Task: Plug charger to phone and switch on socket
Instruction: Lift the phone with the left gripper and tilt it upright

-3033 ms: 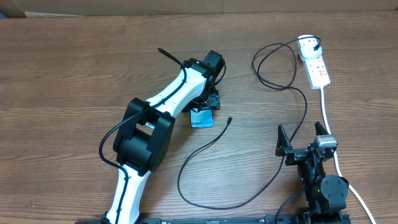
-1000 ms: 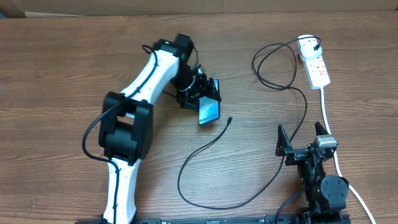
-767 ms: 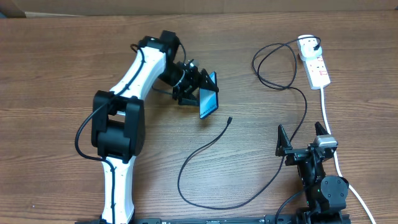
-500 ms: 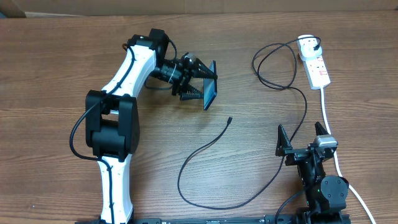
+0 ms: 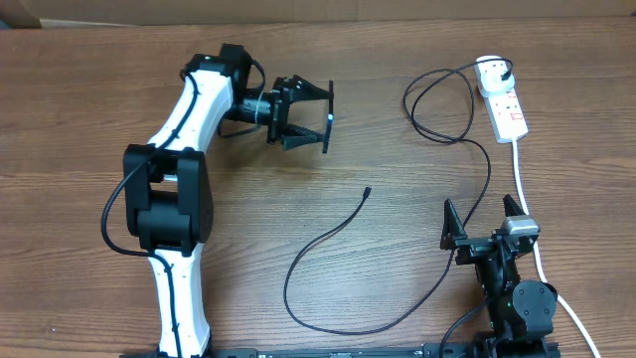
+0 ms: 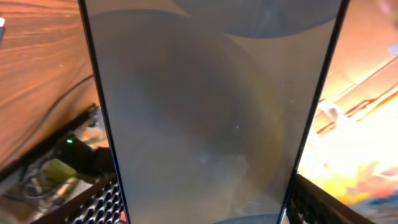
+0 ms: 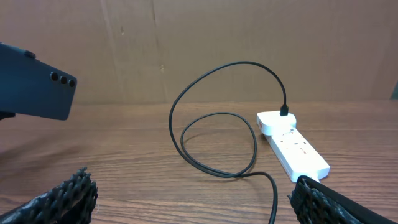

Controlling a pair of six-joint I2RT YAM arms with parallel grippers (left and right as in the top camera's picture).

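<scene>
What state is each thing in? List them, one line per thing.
left gripper: shut on the phone.
right gripper: open, empty.
phone: held up off the table, nothing plugged into it.
charger: plug end in the socket, connector tip lying free on the table.
socket: lying on the table with the charger plugged in; switch position cannot be told.
</scene>
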